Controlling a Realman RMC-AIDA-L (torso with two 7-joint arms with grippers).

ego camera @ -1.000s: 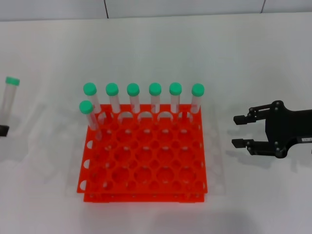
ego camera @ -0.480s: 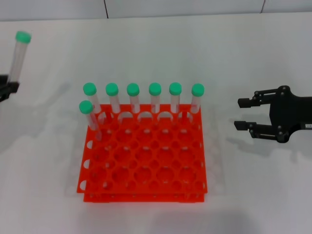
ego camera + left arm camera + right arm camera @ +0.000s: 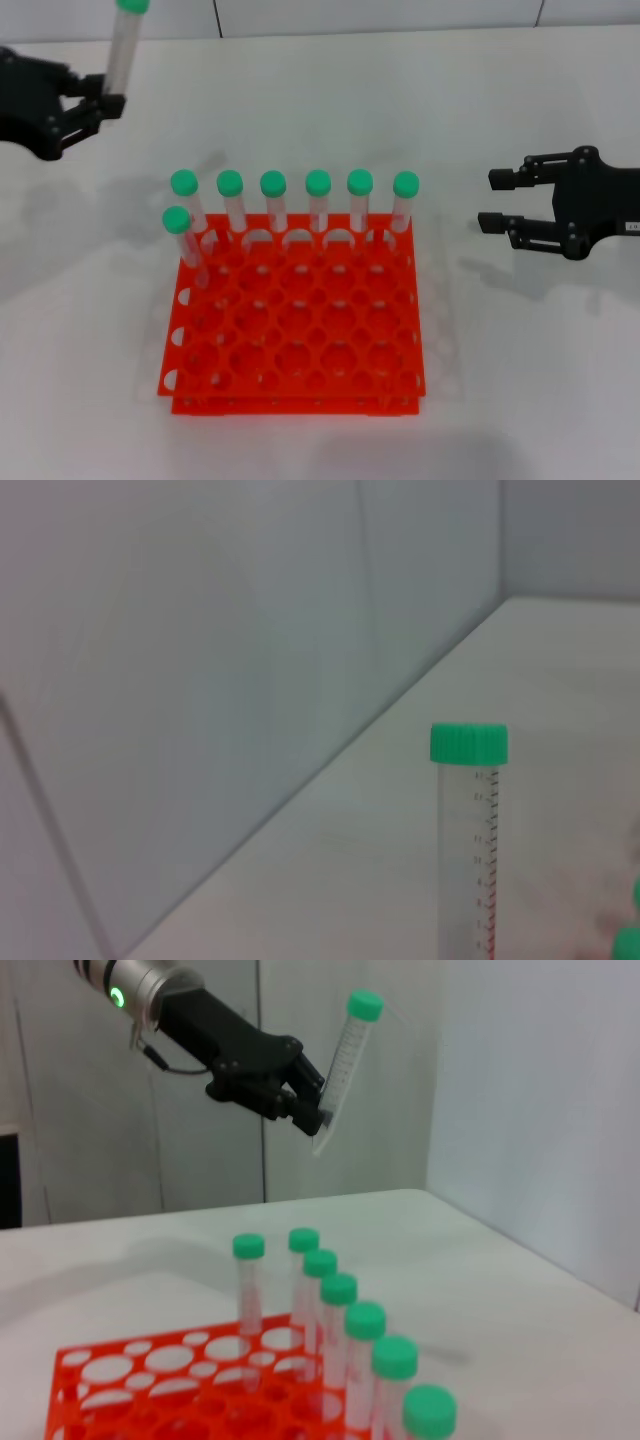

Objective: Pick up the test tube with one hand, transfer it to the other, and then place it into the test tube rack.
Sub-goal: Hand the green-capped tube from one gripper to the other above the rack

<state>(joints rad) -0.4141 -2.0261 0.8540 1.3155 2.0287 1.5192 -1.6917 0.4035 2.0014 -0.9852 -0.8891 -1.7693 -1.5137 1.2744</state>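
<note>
While clamped low in left gripper [image 3: 100, 105] fingers, test tube [image 3: 122, 45] near-upright, cap up; right gripper [image 3: 502, 200] fingers apart.

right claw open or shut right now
Open: in the head view the right claw has a clear gap between its fingers and holds nothing.

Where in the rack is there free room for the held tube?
Rack: front rows all empty. Back row crowded with six tubes; one more stands at the second row's left end. Left pincer holds the tube; right pincer open.
</note>
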